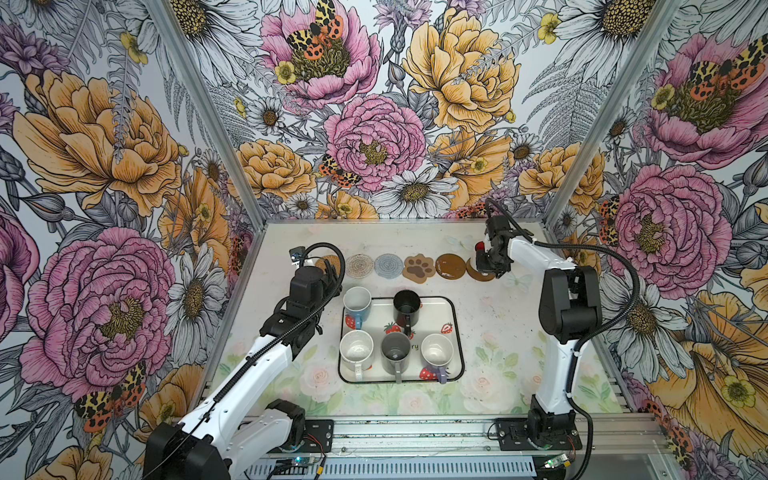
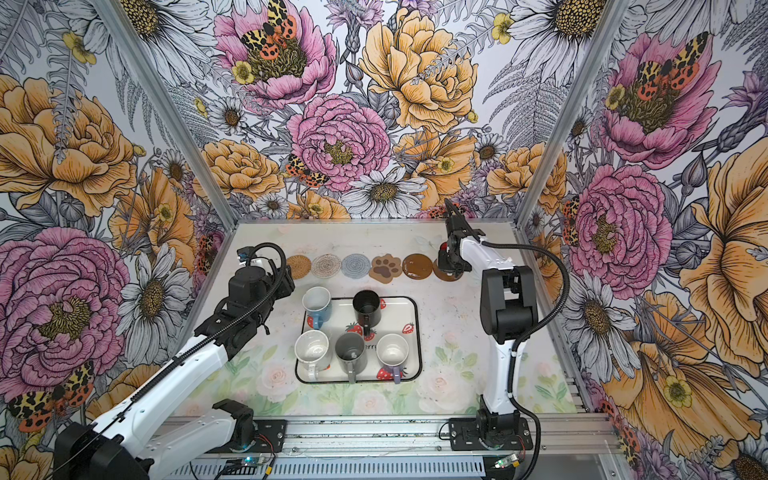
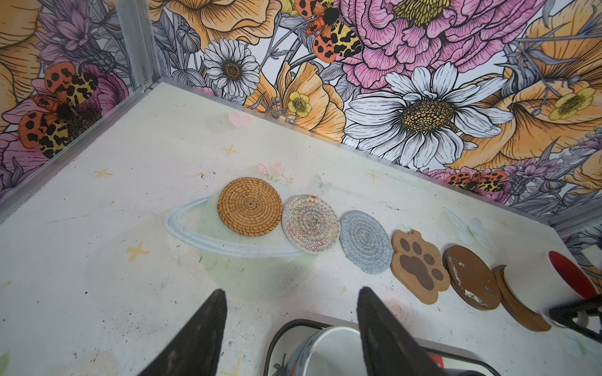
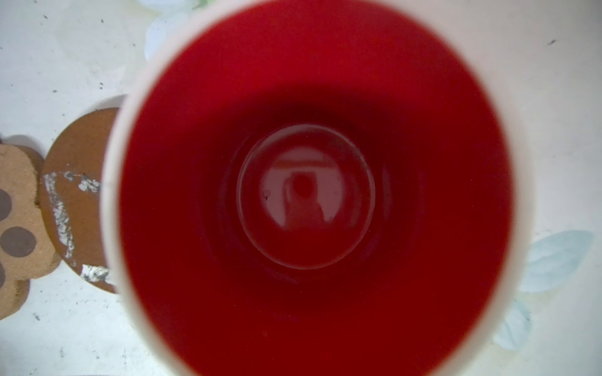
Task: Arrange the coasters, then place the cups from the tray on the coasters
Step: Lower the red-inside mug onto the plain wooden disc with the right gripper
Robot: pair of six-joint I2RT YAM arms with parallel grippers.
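Six coasters lie in a row at the back: tan rattan, whitish woven, grey-blue woven, paw-shaped, a brown disc and a second brown disc. My right gripper is shut on the white cup with a red interior, upright with its base on that last disc. Its red inside fills the right wrist view. The tray holds the light blue, black, white, grey and lavender cups. My left gripper hangs open and empty over the tray's far left corner.
The rattan coaster sits close to the left arm's wrist in both top views. Flowered walls close the back and both sides. A bare strip of table runs between the coaster row and the tray. An aluminium rail bounds the near edge.
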